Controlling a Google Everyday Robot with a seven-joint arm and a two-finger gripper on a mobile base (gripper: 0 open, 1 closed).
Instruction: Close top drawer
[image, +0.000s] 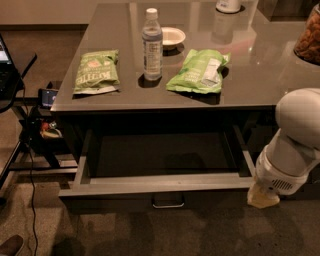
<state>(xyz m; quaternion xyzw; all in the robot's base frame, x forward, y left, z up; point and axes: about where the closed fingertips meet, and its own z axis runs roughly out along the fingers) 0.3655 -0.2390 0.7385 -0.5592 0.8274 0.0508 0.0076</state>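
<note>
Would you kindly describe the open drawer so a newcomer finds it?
Under the glossy grey table, the wide dark grey top drawer stands pulled out. The robot's gripper hangs by its right front corner; a small metal loop handle marks its centre.
</note>
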